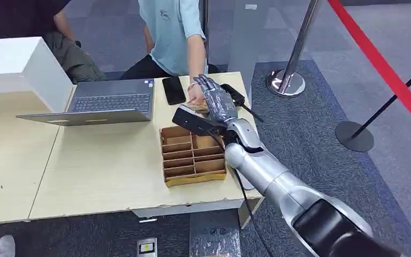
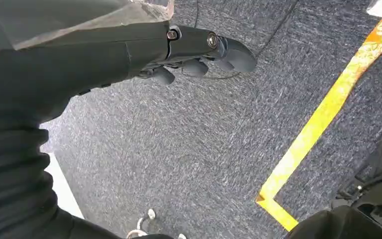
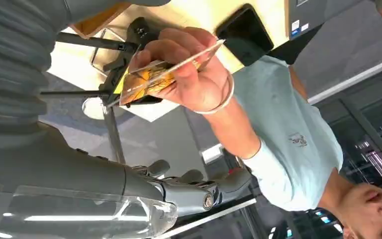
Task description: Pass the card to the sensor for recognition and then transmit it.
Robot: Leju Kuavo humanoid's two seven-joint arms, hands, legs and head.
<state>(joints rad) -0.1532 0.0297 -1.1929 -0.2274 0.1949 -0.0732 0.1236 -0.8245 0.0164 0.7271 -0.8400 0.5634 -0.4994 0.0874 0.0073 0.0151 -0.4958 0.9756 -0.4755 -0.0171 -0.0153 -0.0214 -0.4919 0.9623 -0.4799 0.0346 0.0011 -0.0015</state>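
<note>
My right hand [image 1: 217,100] reaches out over the far right part of the table [image 1: 101,171], fingers stretched and apart, with nothing in them. Just beside it is a person's hand [image 1: 194,96]. In the right wrist view that person's hand [image 3: 194,74] pinches the thin yellow-printed card [image 3: 164,69], well apart from my right hand's fingers [image 3: 199,185]. A small black sensor device [image 1: 233,93] with a cable lies at the table's far right corner. My left hand [image 2: 199,52] hangs over grey carpet and holds nothing.
A cardboard box with dividers [image 1: 192,156] sits below my right forearm. An open laptop [image 1: 107,101], a black phone [image 1: 173,90] and a white box [image 1: 24,64] are on the table. A chrome stanchion [image 1: 287,80] and red belt [image 1: 385,69] stand to the right.
</note>
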